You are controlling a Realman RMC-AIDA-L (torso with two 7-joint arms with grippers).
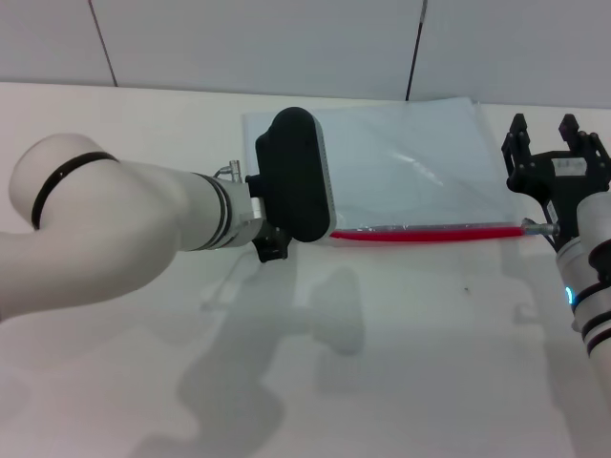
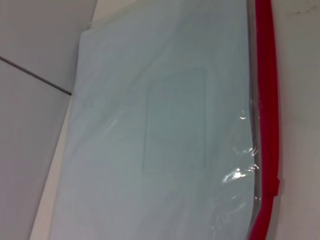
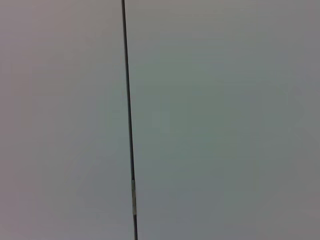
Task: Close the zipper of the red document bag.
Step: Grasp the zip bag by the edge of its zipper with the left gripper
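The zipper point(image 1: 430, 233) runs three-to-nine along the red document bag point(image 1: 401, 172); right gripper point(image 1: 546, 134), jaws apart, sits nearest at three (left gripper point(image 1: 272, 250): cannot tell).

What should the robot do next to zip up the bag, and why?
Probably close the left gripper on the zipper edge of the bag. The right gripper is open and raised beside the red document bag, touching nothing, while the left gripper is already down at the other end.
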